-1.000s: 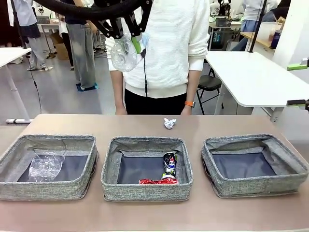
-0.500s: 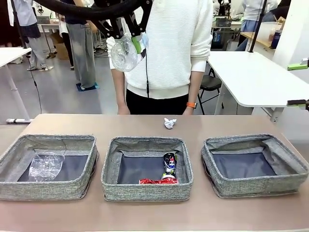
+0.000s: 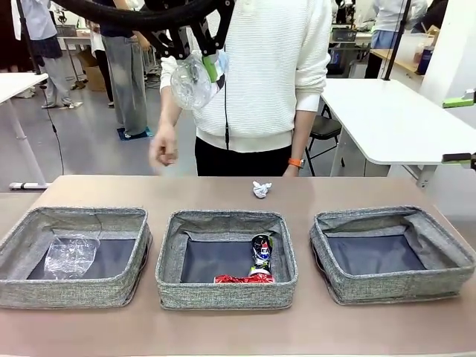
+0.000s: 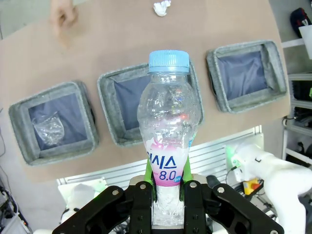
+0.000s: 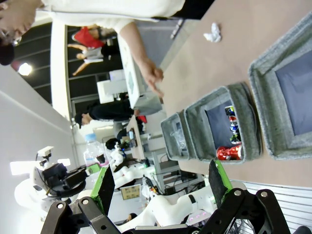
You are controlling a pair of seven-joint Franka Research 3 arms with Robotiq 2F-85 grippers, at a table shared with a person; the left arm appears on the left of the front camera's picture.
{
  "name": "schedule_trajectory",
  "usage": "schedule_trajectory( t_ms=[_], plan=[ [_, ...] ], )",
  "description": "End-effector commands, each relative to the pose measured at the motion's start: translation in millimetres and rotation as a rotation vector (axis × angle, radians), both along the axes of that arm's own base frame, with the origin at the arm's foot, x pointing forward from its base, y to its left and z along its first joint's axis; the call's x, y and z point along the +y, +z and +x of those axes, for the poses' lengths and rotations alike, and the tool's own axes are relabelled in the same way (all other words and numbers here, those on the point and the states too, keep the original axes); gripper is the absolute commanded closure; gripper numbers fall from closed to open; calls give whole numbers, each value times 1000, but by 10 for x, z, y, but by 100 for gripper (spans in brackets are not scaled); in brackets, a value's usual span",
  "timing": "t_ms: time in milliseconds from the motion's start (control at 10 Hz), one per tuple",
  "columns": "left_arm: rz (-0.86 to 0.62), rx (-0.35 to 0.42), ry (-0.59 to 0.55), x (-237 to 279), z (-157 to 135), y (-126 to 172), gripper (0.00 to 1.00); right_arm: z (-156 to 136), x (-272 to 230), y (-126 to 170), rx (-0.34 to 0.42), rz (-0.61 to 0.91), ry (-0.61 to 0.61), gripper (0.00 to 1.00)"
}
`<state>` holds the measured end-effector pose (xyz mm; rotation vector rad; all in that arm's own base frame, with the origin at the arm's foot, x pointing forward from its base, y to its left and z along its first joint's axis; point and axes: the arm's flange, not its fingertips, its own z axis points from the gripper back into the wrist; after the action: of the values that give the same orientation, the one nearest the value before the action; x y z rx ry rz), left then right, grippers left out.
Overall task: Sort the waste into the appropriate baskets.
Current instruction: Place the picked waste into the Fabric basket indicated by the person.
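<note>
The left gripper (image 4: 166, 192) is clamped on the blue-capped bottle (image 4: 168, 122), high above the baskets; below its cap lies the middle basket (image 4: 108, 92). The right gripper (image 5: 161, 187) gapes wide, seemingly clear of everything.

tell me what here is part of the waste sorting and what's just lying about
Job: blue-capped bottle in the shut left claw; three baskets; crushed bottle; red can; dark can; paper wad.
Lying about: white side table; black chair.
</note>
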<state>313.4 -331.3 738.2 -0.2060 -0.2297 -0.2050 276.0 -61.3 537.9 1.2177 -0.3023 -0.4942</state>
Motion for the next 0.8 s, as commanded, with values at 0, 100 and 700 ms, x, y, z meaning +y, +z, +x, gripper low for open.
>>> schedule_trajectory(
  t_ms=[0, 100, 700],
  plan=[
    [-3, -19, -10, 37, -26, -37, 78, -5, 1, -12, -15, -2, 7, 0],
    [-3, -19, -10, 37, -26, -37, 78, -5, 1, -12, -15, -2, 7, 0],
    [75, 26, -70, 630, 40, -371, 78, -5, 1, -12, -15, -2, 7, 0]
  ],
)
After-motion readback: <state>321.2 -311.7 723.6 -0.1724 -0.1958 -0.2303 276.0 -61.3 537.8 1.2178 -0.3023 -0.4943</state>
